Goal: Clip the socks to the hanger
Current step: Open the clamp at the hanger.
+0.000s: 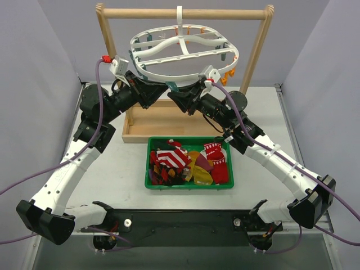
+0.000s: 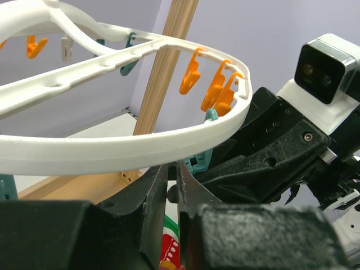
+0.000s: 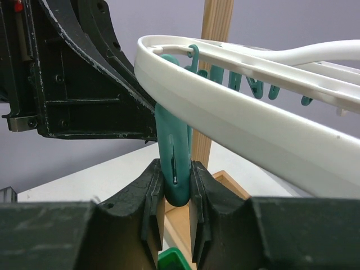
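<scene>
Nearest, on the table (image 1: 121, 185) just ahead of the arm bases, a green bin (image 1: 188, 186) with the socks (image 1: 171, 158) heaped inside. Red-white striped on top, yellow beside it, red patterned at the right end. All in the bin, well below the hanger (image 3: 236, 118).

Past the bin, both arms reaching up and meeting tip to tip under the hanger's near rim. Clamped in the right gripper (image 3: 175, 169), a teal clip (image 3: 171, 140) dangling from that rim, one finger pressed to each side of its lower end. Directly opposite, the left gripper (image 2: 172, 180), fingers drawn almost together with only a thin slit between, nothing recognisable in the slit. Sits right under the white rim, just short of the same teal clip.

Farther along the rim, a cluster of orange clips (image 2: 216, 90) on the right curve, more teal ones on the left. Hangs by its top hook from the crossbar of a wooden rack (image 1: 185, 12) at the back of the table.
</scene>
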